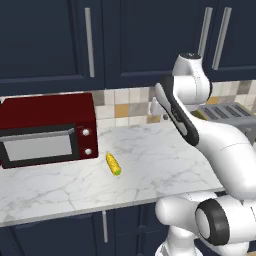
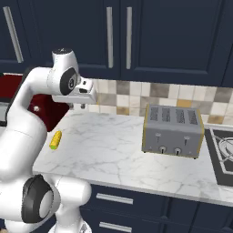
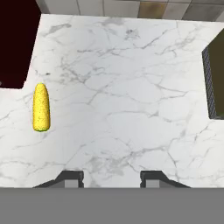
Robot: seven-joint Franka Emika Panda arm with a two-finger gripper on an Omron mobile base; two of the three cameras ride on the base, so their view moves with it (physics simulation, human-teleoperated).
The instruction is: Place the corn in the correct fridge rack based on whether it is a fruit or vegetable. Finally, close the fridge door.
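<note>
The small yellow corn cob with a green tip [image 1: 113, 164] lies flat on the white marbled counter [image 1: 150, 150], left of centre in the left base view and just right of the dark red microwave oven [image 1: 47, 129]. In the hand view the corn [image 3: 41, 107] sits at the left edge, well apart from the two dark finger tips at the bottom, with nothing but bare marble in front of them. The two-finger gripper [image 3: 111, 178] is empty and open wide, grasping nothing, with a wide gap between the tips.

By the look of things, the task is barely under way — the corn is not yet picked up, and everything remains: reaching it, carrying it to the vegetable rack of the fridge, and shutting the door. No fridge can be made out in these pictures, so the base will probably have to drive to it.

Around the corn, the microwave stands close on its left, which could crowd an approach from that side. A grey four-slot toaster [image 2: 173, 130] stands at the right of the right base view, well apart from the corn, and a dark stove top [image 2: 220, 157] shows at the far right edge. Navy cabinets with metal handles [image 2: 109, 36] hang above a tiled backsplash — none of these blocks a descent from above.
</note>
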